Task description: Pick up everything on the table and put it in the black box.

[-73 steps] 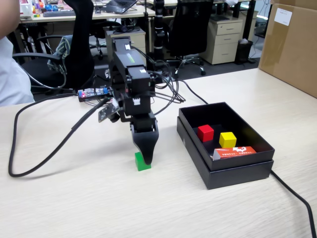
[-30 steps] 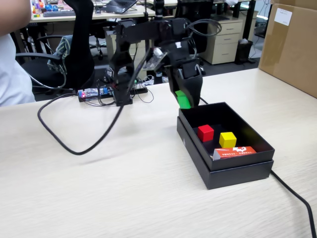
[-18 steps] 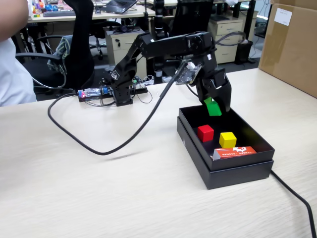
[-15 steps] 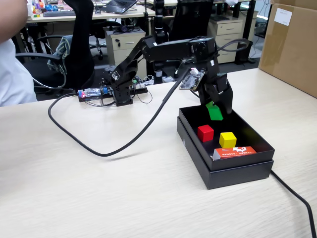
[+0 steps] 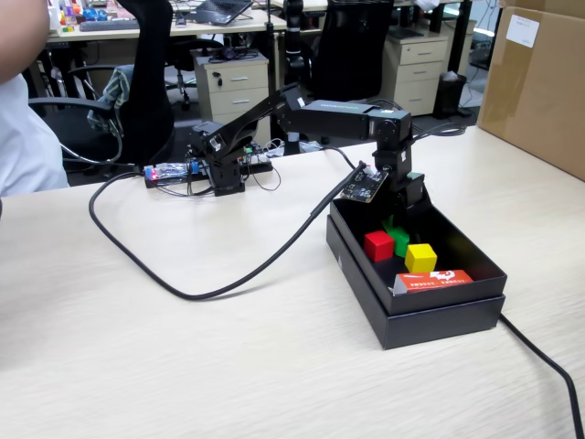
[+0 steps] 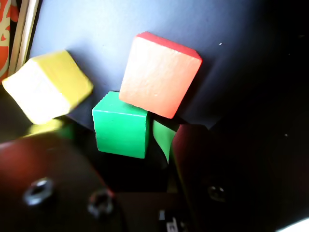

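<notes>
The black box (image 5: 439,315) stands on the table at the right of the fixed view. Inside it lie a red cube (image 5: 378,245), a green cube (image 5: 400,240), a yellow cube (image 5: 421,258) and a small red-and-white carton (image 5: 435,280). My gripper (image 5: 398,219) reaches down into the box's far end, just over the green cube. In the wrist view the gripper (image 6: 135,152) is open. The green cube (image 6: 120,125) rests on the box floor between the jaws, with a gap to the right jaw. The red cube (image 6: 159,75) touches it, and the yellow cube (image 6: 46,87) lies to the left.
A thick black cable (image 5: 192,293) loops over the wooden table (image 5: 183,366) from the arm's base (image 5: 219,169) to the camera board on its wrist. A second cable (image 5: 548,366) runs off at the front right. A cardboard carton (image 5: 535,82) stands at the back right.
</notes>
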Controlling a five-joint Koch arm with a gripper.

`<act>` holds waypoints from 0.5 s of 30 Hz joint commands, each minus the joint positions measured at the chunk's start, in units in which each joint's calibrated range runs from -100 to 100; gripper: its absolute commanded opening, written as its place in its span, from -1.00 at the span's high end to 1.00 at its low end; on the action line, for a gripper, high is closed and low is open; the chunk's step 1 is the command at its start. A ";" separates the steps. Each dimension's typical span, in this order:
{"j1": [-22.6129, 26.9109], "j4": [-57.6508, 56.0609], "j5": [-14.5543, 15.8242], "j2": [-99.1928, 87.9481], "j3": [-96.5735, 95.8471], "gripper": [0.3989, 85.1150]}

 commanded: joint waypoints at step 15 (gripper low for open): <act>-11.87 13.18 -3.17 -85.88 -42.30 -0.10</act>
